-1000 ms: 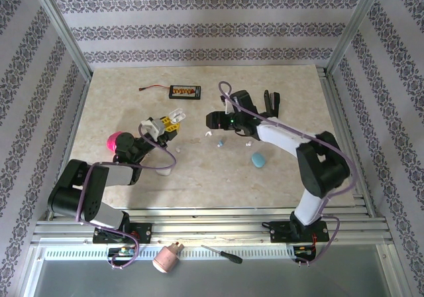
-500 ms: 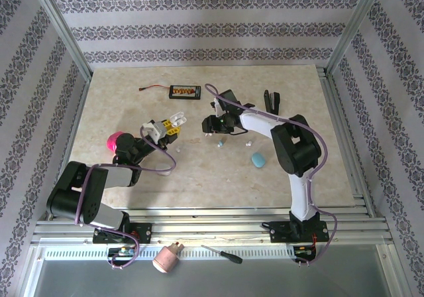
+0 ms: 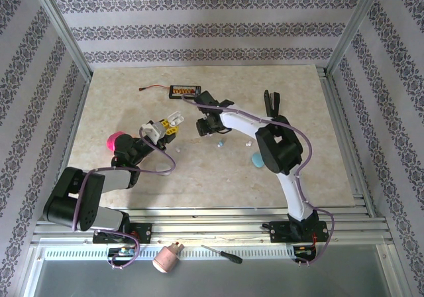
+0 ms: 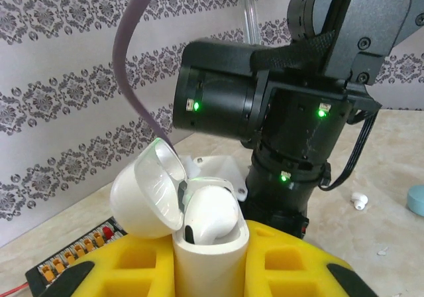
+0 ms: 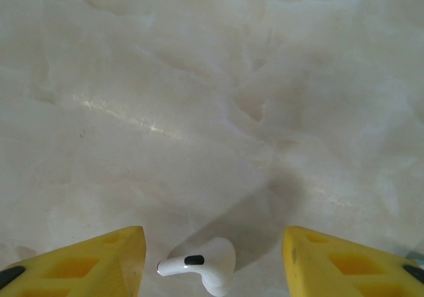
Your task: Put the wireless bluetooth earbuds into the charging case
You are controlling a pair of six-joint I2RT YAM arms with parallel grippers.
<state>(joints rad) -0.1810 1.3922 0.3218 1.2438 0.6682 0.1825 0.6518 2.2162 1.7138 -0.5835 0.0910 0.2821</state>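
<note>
**Pick-up stance over a loose earbud.** The left gripper was clamped shut on the white case. It held the case upright above the table with the lid swung back, so the opening faced up and toward the right arm. A rounded white piece, apparently one earbud, sat in that opening. Holding the case open and near the work probably served to keep the transfer short and the sockets reachable. The right gripper pointed down at the marble near the case, with its jaws partly open and nothing in them. Its yellow fingers stood on either side of a white earbud. That earbud lay on its side, apart from both pads, with its stem pointing toward the left-hand finger in the wrist view. This straddling pose suited a pinch across the bud, so the step in hand was judged to be the grasp. A second white earbud and a pale blue one lay loose on the table beyond. The blue case rested beside the right arm, so most of the task seemingly remained.
</note>
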